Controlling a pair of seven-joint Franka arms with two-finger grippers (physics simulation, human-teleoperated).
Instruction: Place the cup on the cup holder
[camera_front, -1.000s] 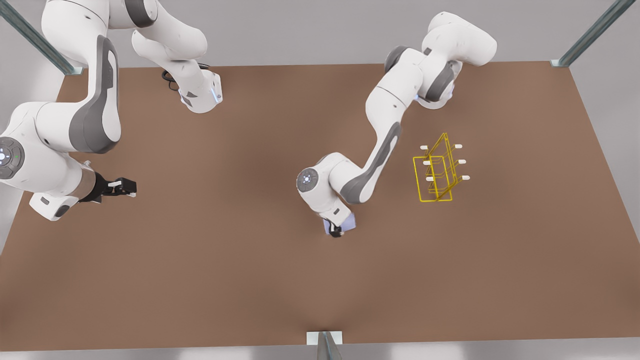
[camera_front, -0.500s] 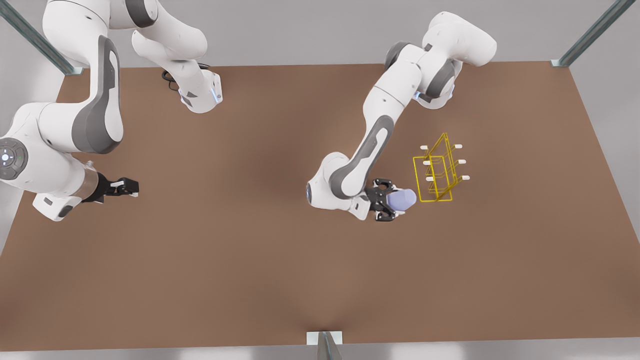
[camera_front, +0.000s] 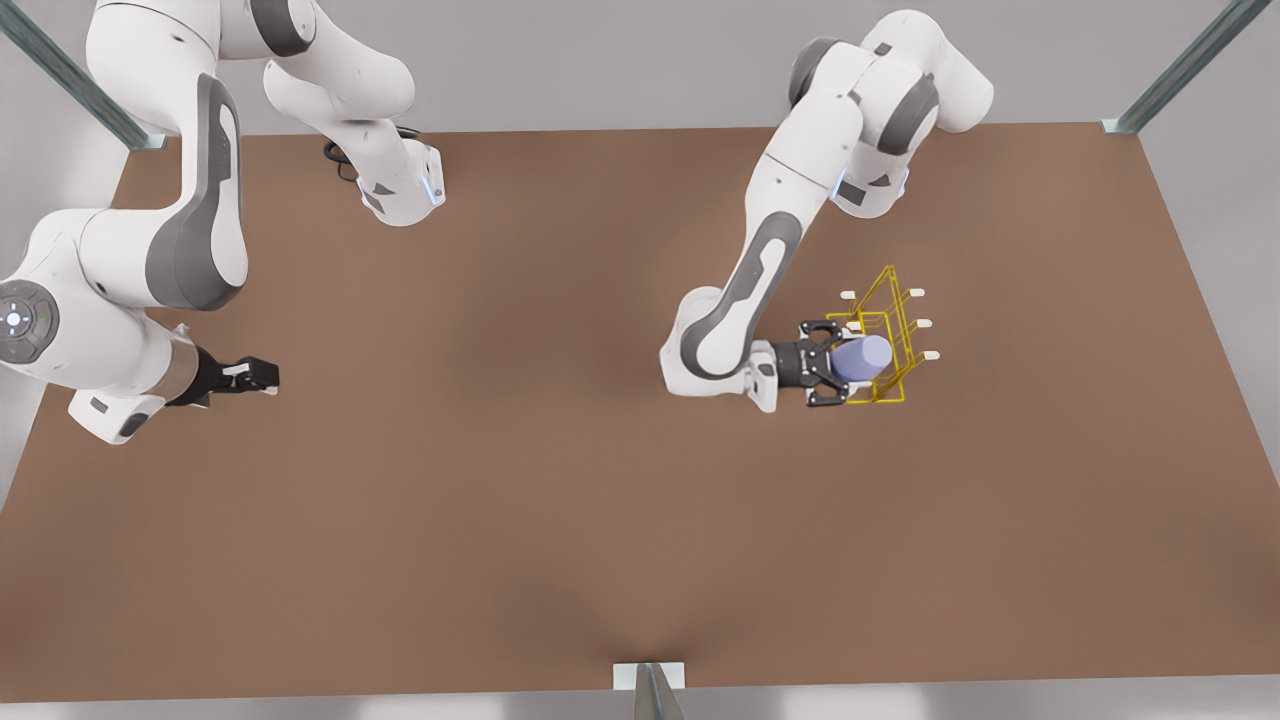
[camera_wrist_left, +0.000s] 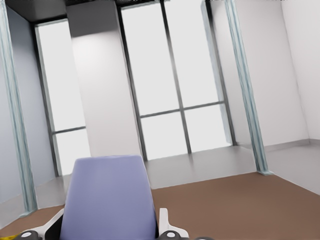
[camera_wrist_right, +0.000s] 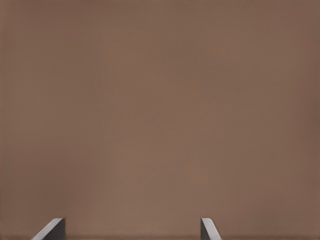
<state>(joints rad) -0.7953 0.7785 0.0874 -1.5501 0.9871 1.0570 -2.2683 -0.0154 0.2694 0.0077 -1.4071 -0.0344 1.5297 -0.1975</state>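
While the left claw (camera_front: 838, 375) pinches the lavender cup (camera_front: 860, 357) sideways just ahead of its fingertips, over the yellow wire cup holder (camera_front: 880, 340), the light, smooth, rigid tumbler seems best gripped across its walls, and the right claw (camera_front: 262, 375) waits spread above the counter (camera_front: 500, 520).

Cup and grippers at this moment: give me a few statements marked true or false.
1. The left gripper holds the cup. True.
2. The cup stands upright on the table. False: it is held sideways, off the table, at the holder.
3. The right gripper waits at the front view's left, open over bare table. True.
4. The holder is red. False: it is yellow wire with white-tipped pegs.
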